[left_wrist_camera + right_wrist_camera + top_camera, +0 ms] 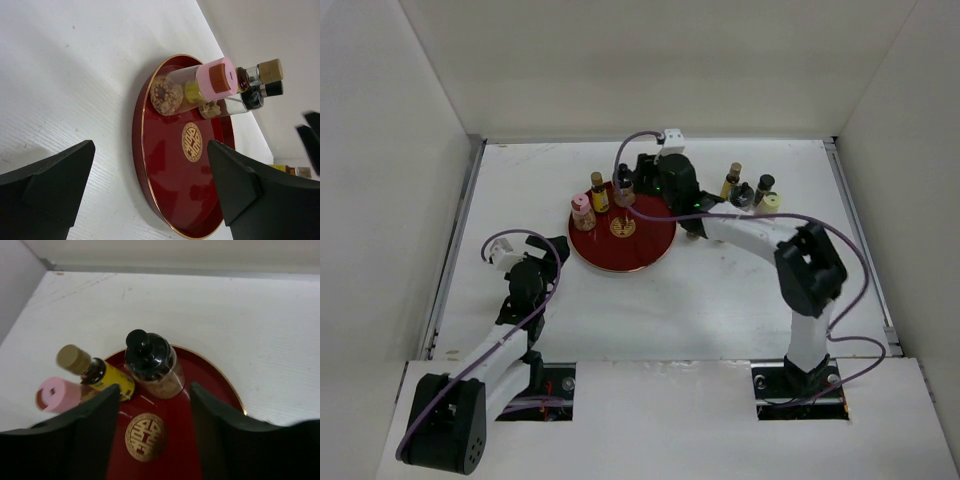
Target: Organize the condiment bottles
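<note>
Right gripper (154, 392) closing, jaws spread, over 1 o'clock rim of red tray (640, 252). Black-capped jar (150, 362) upright, long axis vertical, cap up, just ahead of fingertips, in line with gap, not pinched. Tan-capped bottle (95, 372) and pink-capped jar (57, 394) upright at 8–9 o'clock of it, making a row along tray rim from 10 to 12 o'clock. Four more bottles (750, 190) upright on surface (670, 310), 2 o'clock off tray. Left gripper (150, 150) spread wide, empty, 8 o'clock of tray.
</note>
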### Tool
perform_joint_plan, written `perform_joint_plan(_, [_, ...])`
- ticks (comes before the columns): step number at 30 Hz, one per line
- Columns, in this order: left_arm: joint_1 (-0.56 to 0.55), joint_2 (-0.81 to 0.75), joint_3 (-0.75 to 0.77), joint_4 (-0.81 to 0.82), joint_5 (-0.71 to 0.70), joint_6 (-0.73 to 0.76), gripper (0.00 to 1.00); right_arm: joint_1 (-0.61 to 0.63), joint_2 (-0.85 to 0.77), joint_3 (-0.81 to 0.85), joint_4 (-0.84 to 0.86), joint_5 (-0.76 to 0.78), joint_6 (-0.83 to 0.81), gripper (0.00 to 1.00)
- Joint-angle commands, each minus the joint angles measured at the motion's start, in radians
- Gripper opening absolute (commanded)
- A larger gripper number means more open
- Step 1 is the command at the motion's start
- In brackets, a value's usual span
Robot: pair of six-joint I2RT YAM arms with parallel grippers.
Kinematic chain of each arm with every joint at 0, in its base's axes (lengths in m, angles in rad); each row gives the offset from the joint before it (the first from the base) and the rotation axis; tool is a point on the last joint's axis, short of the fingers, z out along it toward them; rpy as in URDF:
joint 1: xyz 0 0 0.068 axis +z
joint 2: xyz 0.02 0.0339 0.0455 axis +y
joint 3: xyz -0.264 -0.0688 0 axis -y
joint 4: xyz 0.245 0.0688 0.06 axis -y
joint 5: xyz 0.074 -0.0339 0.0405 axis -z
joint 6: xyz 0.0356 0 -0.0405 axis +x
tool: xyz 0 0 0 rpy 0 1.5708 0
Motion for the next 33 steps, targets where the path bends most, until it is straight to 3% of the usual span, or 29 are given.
perform_joint_plan(1, [-0.005, 0.009, 0.013, 0.043, 0.014, -0.012, 1.00, -0.034, -0.253, -0.148, 0.093, 0.028, -0.028, 0.57])
perform_joint_plan(3, [-0.007, 0.005, 0.013, 0.043, 0.015, -0.013, 1.00, -0.070, -0.356, -0.269, 0.076, 0.053, -0.028, 0.41])
perform_joint_plan(5, [-0.005, 0.005, 0.012, 0.043, 0.009, -0.013, 1.00, -0.096, -0.437, -0.368, 0.021, 0.064, -0.033, 0.39])
perform_joint_plan(7, [-0.002, 0.013, 0.013, 0.043, 0.014, -0.013, 1.00, -0.119, -0.490, -0.435, -0.050, 0.067, -0.031, 0.43])
perform_joint_plan(11, [-0.010, 0.006, 0.015, 0.043, 0.008, -0.010, 1.00, -0.130, -0.516, -0.529, -0.078, 0.065, -0.031, 0.66])
perform_joint_plan(14, [-0.010, 0.026, 0.019, 0.044, 0.014, -0.013, 1.00, -0.127, -0.496, -0.532, -0.090, 0.055, -0.037, 0.73])
perform_joint_plan(25, [-0.010, 0.022, 0.019, 0.046, 0.020, -0.013, 1.00, -0.125, -0.410, -0.503, -0.082, 0.035, -0.045, 0.73])
perform_joint_plan(33, [-0.011, 0.026, 0.019, 0.050, 0.021, -0.013, 1.00, -0.120, -0.364, -0.480, -0.091, 0.036, -0.045, 0.63])
